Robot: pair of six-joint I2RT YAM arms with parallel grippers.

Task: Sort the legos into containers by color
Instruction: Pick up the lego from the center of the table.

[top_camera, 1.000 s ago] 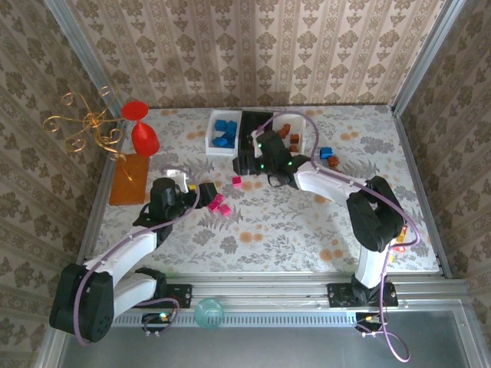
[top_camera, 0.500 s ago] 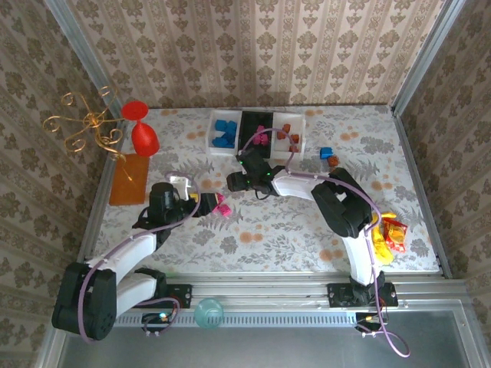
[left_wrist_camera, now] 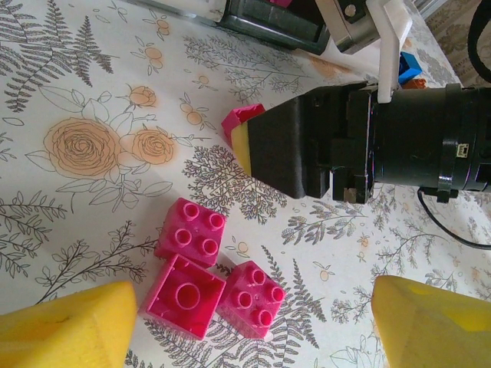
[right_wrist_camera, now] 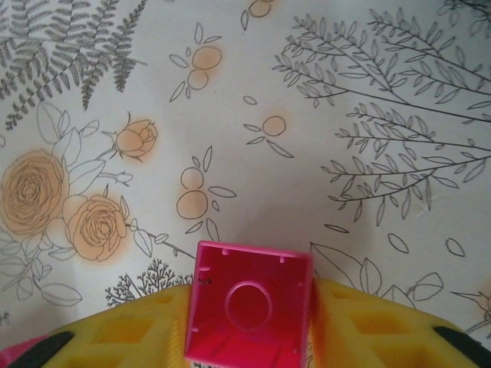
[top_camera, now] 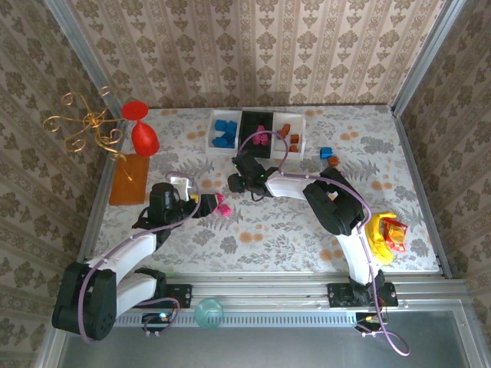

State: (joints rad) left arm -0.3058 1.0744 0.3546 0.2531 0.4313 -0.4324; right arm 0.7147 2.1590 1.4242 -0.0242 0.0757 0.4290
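Right wrist view: the right gripper (right_wrist_camera: 249,330) pinches a magenta lego (right_wrist_camera: 247,303), apparently just above the tablecloth (right_wrist_camera: 345,153). The left gripper (left_wrist_camera: 249,326) hangs wide open over three magenta legos (left_wrist_camera: 211,280), holding nothing.

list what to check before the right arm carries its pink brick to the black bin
1. Grip: pink brick clamped in the right hand: ok.
2. Lift: that brick off the tablecloth: cannot tell.
3. Clearance: left hand open, apart from the right hand: ok.
4. Strays: three loose pink bricks lie clear of the right hand: ok.
5. Target: black bin holds pink bricks, has room: ok.
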